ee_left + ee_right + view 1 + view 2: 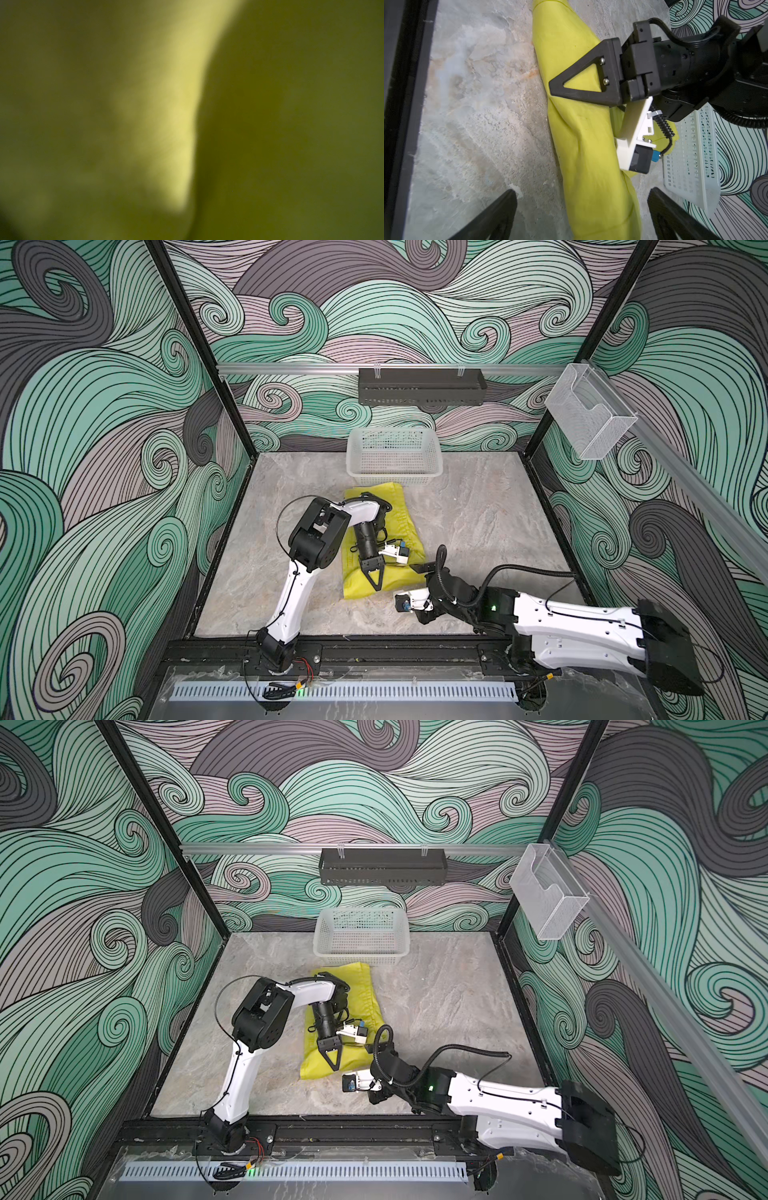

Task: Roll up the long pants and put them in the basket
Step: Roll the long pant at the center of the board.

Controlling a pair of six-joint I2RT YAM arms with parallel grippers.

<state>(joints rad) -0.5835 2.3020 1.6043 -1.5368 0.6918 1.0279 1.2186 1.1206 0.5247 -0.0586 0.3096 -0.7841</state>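
On grey surface [498,510], near middle: long pants [397,510], bright yellow-green, folded into long narrow strip. Far end just beside white basket [395,479]. Left fingers [581,96] pressed together, lying on near part of pants; cannot tell if cloth pinched. Left wrist view all blurry yellow cloth. Right fingers [500,214] spread wide, holding nothing, close beside pants.
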